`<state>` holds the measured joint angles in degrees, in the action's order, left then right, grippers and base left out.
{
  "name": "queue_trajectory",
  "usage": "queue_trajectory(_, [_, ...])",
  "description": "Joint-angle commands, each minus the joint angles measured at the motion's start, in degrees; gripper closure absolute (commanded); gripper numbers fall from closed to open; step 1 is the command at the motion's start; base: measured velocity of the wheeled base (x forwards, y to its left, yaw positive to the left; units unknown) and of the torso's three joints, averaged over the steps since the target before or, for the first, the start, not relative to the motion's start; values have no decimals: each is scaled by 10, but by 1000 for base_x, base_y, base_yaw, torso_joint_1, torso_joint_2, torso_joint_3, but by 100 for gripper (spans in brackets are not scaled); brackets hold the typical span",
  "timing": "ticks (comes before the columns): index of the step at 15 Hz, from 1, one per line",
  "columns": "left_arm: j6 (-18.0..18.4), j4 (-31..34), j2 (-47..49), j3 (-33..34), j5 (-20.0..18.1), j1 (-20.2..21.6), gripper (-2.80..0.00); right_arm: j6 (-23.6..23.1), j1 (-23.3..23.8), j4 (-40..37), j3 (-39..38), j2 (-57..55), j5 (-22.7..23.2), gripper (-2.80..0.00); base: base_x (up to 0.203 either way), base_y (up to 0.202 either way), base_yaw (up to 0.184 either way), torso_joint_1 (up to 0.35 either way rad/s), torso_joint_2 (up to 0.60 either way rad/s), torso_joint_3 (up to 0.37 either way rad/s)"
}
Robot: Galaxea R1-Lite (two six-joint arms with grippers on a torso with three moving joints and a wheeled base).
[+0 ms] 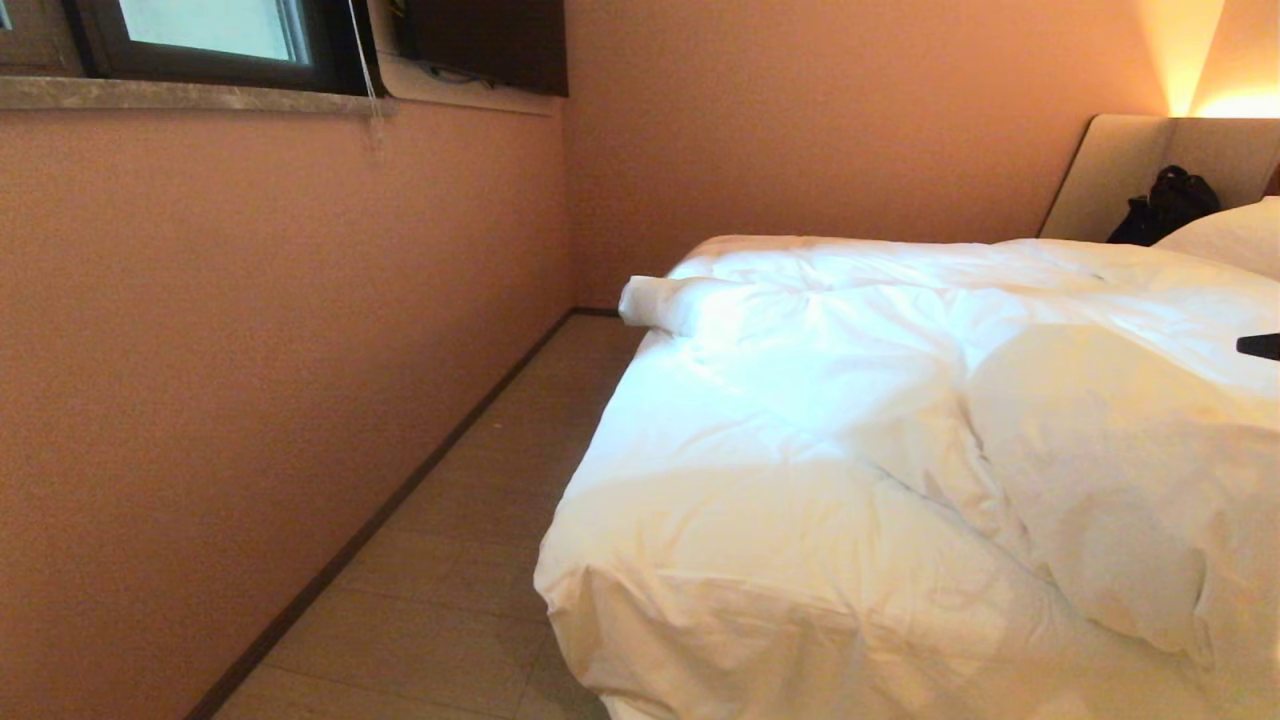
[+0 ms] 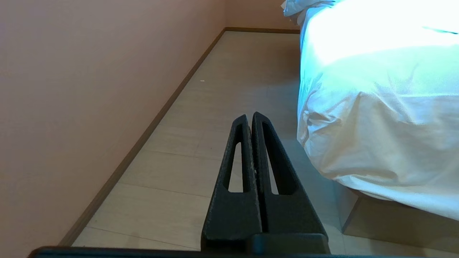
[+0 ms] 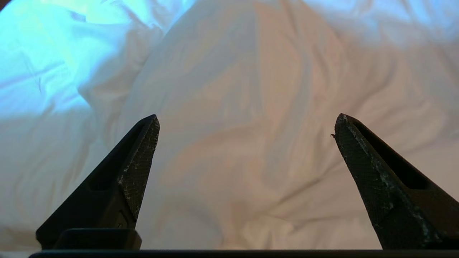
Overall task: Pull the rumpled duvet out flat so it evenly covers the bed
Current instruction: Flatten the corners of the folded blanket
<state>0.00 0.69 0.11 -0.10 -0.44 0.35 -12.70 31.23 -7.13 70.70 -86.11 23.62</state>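
Two black fingers of the right pincer are standing wide apart, gripping nothing, hovering over the rumpled duvet ahead, likely needing to be closing on a fold next.

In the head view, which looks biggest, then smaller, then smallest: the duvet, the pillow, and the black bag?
1. The duvet, easily the largest.
2. The pillow, only partly in view.
3. The black bag.
Pillow and bag look close in size and sit far from the camera, so their order is unsure.

Each tool has 2 black tapered fingers with slotted sides and textured, scuffed inner pads.
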Motion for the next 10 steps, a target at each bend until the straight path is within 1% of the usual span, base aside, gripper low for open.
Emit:
queue_trajectory(1, [0,0,0,0,0,0,0,193,-5,-15,61,-87,-5,-280,0,0,0,0,0,0])
queue_trajectory(3, [0,0,0,0,0,0,0,279,-6,-27,128,-159,-5,-280,0,0,0,0,0,0])
queue_trajectory(4, [0,0,0,0,0,0,0,307,-6,-41,157,-185,-4,-280,0,0,0,0,0,0])
queue_trajectory(5, [0,0,0,0,0,0,0,321,-6,-60,179,-200,-2,-280,0,0,0,0,0,0])
queue_trajectory(6, [0,0,0,0,0,0,0,330,-6,-68,184,-202,-1,-280,0,0,0,0,0,0])
queue_trajectory(8, [0,0,0,0,0,0,0,355,-6,-64,186,-201,-1,-280,0,0,0,0,0,0])
queue_trajectory(9, [0,0,0,0,0,0,0,357,-6,-64,187,-203,-1,0,0,0,0,0,0,0])
queue_trajectory(10, [0,0,0,0,0,0,0,357,-6,-65,190,-204,-1,0,0,0,0,0,0,0])
